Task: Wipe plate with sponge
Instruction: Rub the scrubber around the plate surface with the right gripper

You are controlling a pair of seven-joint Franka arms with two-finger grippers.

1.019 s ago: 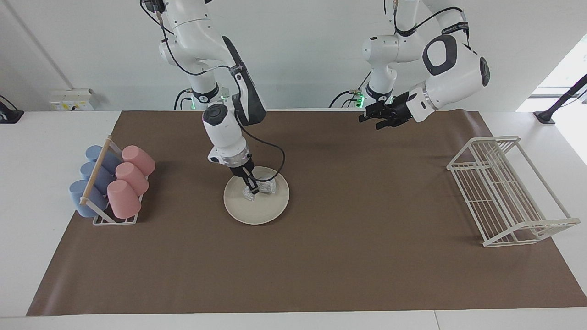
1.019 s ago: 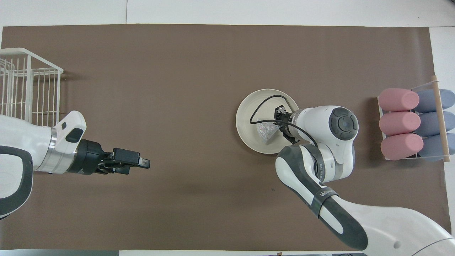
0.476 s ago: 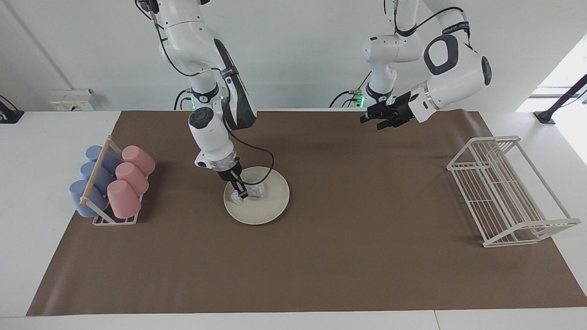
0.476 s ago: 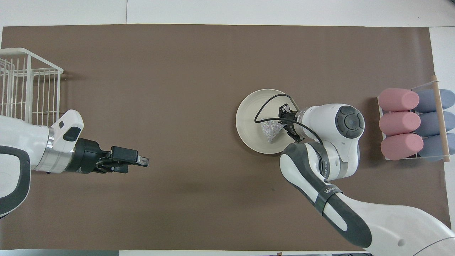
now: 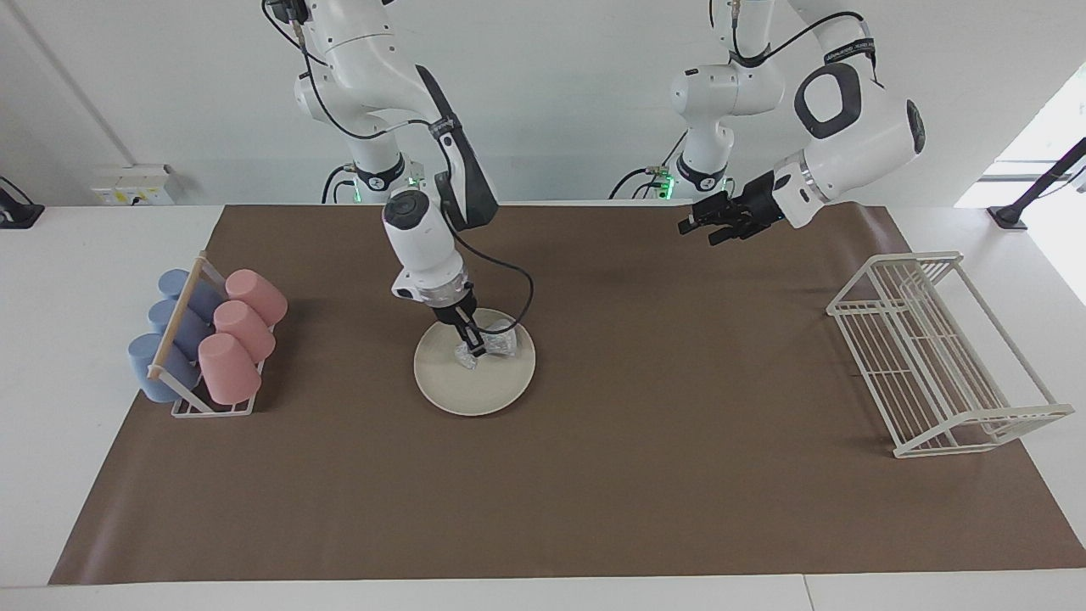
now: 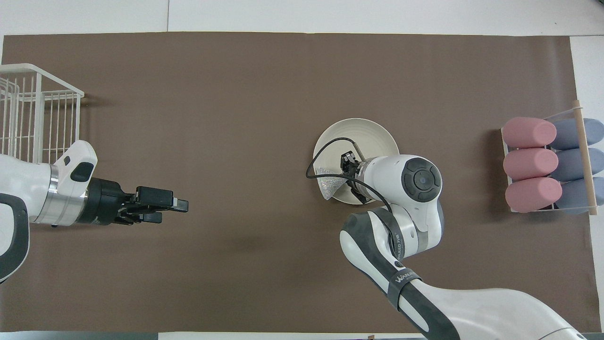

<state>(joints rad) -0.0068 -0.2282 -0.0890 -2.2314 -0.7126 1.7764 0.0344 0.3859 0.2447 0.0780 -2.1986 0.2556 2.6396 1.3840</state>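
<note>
The right arm reached down from its base with its forearm sloping steeply toward the plate (image 5: 475, 383), its wrist bent so the right tool (image 5: 472, 348) pointed almost straight down onto the plate's half nearer the robots. A black cable looped from the wrist over the plate's rim. The right tool was clamped tight on the sponge (image 5: 492, 346), pressing it against the plate's surface. The sponge was a lumpy silvery wad with no clear front; its longer side lay roughly along the worktop's length, spreading from the fingers toward the left arm's end of the plate. In the overhead view the sponge (image 6: 329, 181) showed at the plate's (image 6: 358, 132) edge nearer the robots, with the right tool (image 6: 348, 166) beside it.

The plate lay flat on the brown mat (image 5: 594, 475), with the rack of pink and blue cups (image 5: 208, 339) toward the right arm's end from it and the white wire rack (image 5: 933, 356) well apart toward the left arm's end.

The left arm waited, elbow high, forearm angled down, its left tool (image 5: 702, 225) in the air over the mat, well apart from the plate, fingers wide and holding nothing
</note>
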